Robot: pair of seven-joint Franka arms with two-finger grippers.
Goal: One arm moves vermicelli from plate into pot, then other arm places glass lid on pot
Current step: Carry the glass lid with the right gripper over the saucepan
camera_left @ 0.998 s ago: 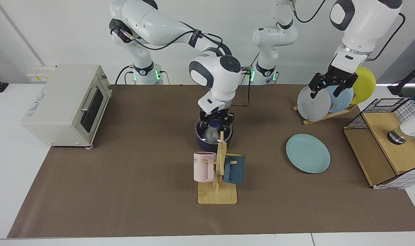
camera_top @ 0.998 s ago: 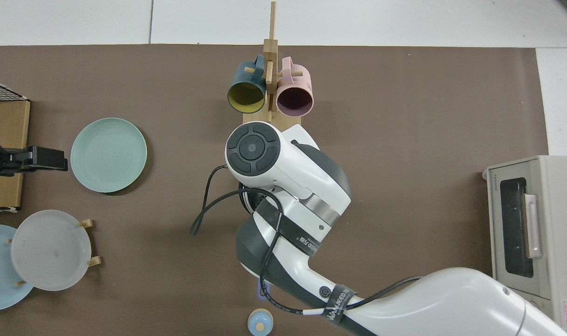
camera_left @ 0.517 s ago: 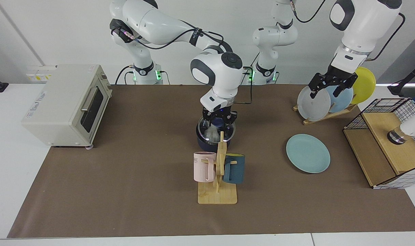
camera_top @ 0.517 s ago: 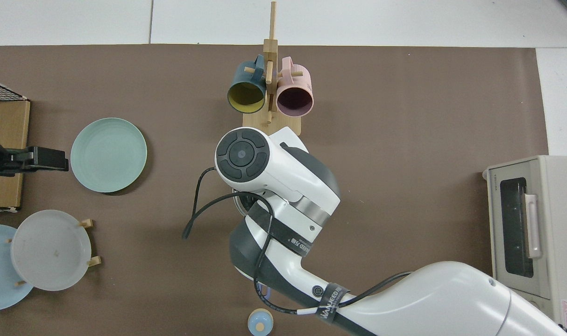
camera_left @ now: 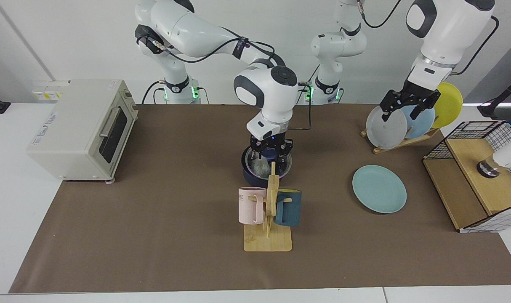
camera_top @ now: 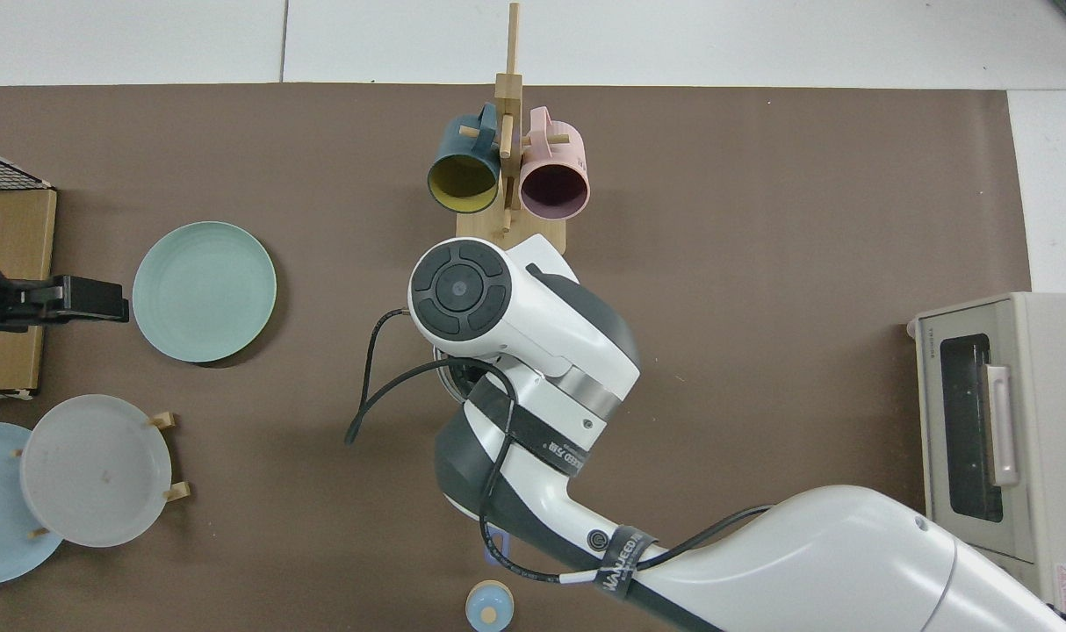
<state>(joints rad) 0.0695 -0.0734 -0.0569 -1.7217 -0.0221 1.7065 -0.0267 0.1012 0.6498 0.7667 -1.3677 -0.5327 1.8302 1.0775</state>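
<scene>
The dark navy pot stands mid-table just behind the mug rack. The glass lid rests on or just over its mouth, and the white vermicelli shows through the glass. Reaching in from above, my right gripper is shut on the lid's blue knob. The teal plate lies bare to the right. My left gripper hangs open in front of the plate rack, holding nothing. In the top view the right arm hides the pot; the handle's pale round end and the plate show.
A wooden mug rack with a pink and a navy mug stands right in front of the pot. A toaster oven sits at the left. A plate rack and a wire basket with a wooden box are at the right.
The right gripper shifted the lid slightly to the right over the pot, rising a little and then lowering again. The left arm has not moved.
</scene>
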